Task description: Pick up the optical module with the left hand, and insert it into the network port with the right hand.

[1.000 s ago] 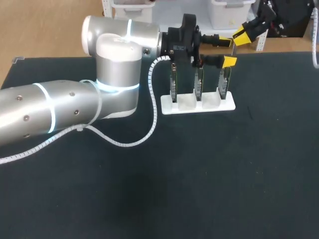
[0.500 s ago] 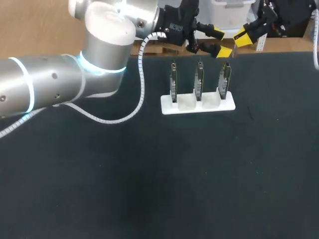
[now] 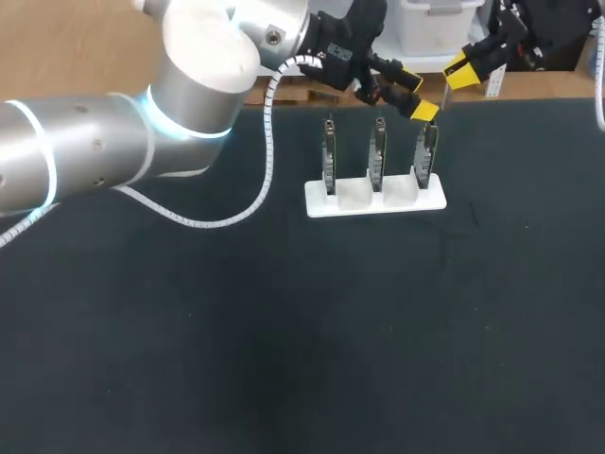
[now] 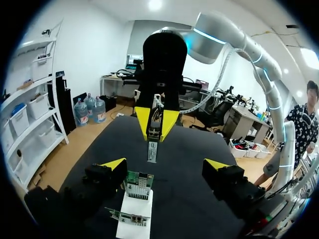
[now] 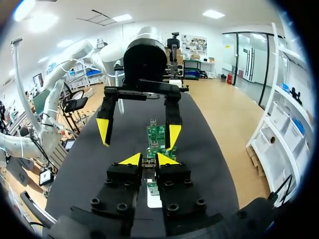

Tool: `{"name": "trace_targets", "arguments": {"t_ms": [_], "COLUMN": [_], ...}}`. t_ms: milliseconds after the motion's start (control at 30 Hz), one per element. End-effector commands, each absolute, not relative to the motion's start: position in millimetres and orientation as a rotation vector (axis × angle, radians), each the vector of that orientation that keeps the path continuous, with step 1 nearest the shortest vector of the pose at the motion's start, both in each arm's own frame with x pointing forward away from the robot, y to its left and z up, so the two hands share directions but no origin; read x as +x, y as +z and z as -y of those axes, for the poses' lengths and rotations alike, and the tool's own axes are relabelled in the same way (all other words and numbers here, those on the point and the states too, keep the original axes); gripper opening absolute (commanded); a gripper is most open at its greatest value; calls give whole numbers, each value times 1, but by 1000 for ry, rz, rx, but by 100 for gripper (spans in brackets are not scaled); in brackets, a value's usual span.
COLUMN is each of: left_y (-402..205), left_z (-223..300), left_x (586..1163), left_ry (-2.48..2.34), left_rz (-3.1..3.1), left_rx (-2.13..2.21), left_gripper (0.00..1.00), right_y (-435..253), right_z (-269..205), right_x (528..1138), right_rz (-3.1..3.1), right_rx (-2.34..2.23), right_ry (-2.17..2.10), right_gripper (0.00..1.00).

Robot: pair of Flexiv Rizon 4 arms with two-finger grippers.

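A white rack (image 3: 375, 199) holds three upright green network boards (image 3: 377, 151). My left gripper (image 3: 416, 93) hovers open over the rightmost board (image 3: 426, 156), its fingers apart and nothing between them. In the left wrist view the left gripper (image 4: 164, 167) stands wide above a board (image 4: 138, 181) and the rack (image 4: 133, 211). My right gripper (image 3: 458, 71), at the table's far edge, is shut on the slim optical module (image 4: 152, 144), which hangs from its tips. The right gripper (image 5: 148, 160) faces my left gripper (image 5: 139, 132) across the boards (image 5: 156, 134).
The black table (image 3: 378, 331) stretches wide in front of the rack. My left arm's elbow (image 3: 203, 66) and its white spiral cable (image 3: 236, 213) hang over the table's far left part.
My left arm has swung up and back, and its open gripper has turned above the rightmost board. The right gripper has kept still with the module.
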State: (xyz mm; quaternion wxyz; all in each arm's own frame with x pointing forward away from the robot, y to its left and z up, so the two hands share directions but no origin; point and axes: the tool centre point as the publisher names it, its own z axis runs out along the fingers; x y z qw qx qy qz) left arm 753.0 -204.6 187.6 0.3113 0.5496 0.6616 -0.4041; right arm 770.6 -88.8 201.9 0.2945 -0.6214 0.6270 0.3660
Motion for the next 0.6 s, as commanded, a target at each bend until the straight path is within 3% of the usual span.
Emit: {"name": "trace_targets", "arguments": {"t_ms": [33, 600], "left_y": [188, 182], "left_z": [209, 208], "left_x": [758, 755], "left_ry": [-1039, -1023], "left_rz": [-1792, -1820], "left_rx": [1491, 1495], "left_gripper": [100, 100], "right_y": [202, 203], "right_z": [89, 89], "right_x": [768, 766], "right_rz": [-1667, -1667], "right_rx": [-1657, -1667], "right_ry": [972, 971], "right_gripper": [0, 0]}}
